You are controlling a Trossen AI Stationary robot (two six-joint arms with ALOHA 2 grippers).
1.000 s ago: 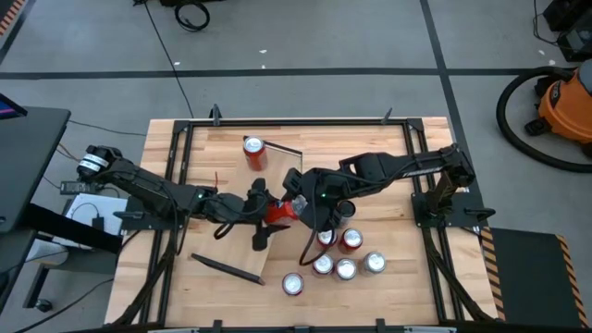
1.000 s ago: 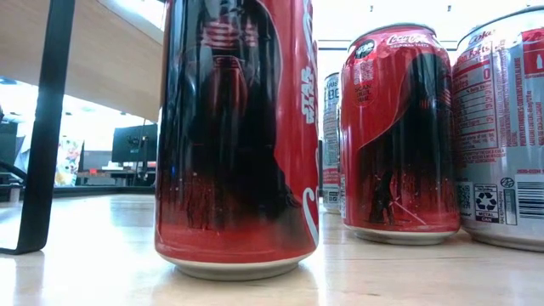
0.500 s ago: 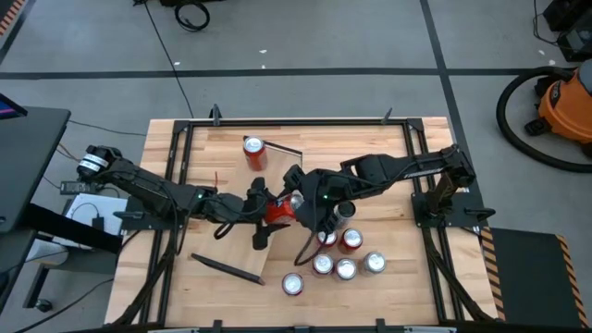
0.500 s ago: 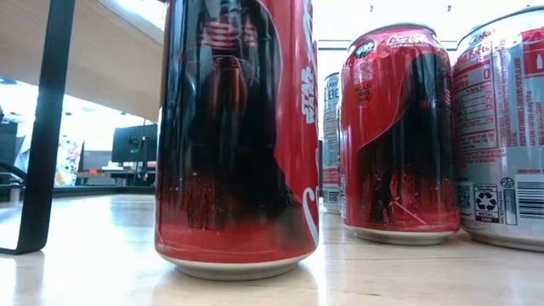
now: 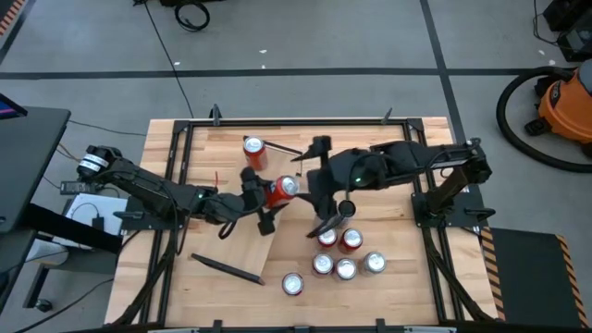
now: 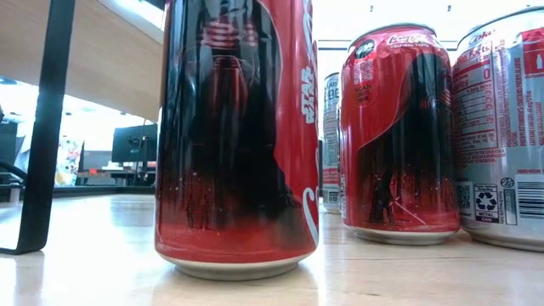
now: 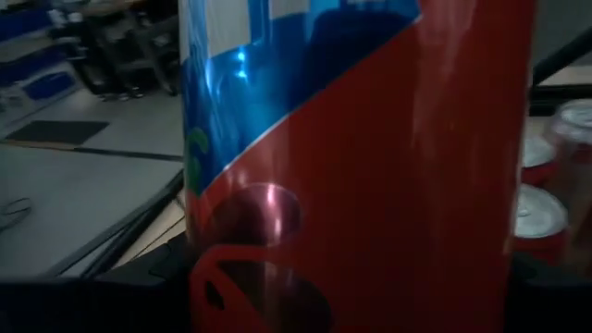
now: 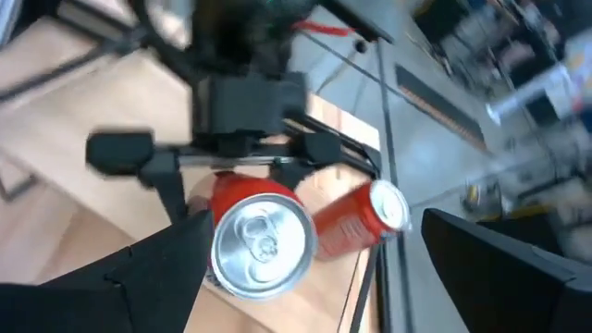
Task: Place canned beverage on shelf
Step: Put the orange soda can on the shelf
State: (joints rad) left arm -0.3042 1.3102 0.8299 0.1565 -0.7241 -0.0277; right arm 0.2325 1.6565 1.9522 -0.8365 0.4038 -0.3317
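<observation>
Grey concrete floor surrounds the black-framed wooden table (image 5: 388,287), with an orange shop vacuum (image 5: 564,102) off to my right side. Over the middle of the table my left gripper (image 5: 265,199) is closed around a red can (image 5: 280,190); in my left wrist view that can (image 7: 361,166) fills nearly everything, red with a blue patch, standing between my two dark fingers. My right gripper (image 5: 324,185) sits just beside it on the far side, its jaws spread wide and gripping nothing; from my right wrist I look down on the silver top of the held can (image 8: 264,240) with my left gripper's fingers (image 8: 176,190) clasped on its sides. The shelf (image 5: 236,242), a pale plank with a dark bar at each short end, lies slanted across the table beneath my left arm, though I cannot tell from above whether it lies flat or tips up at one end. A second red can (image 5: 253,152) stands upright toward the far end of the plank. A cluster of cans (image 5: 344,254) stands on the near right part of the table, with a single can (image 5: 293,284) a little apart. At table height, two red cans (image 6: 238,136) and a silver one (image 6: 501,127) stand close to the lens.
</observation>
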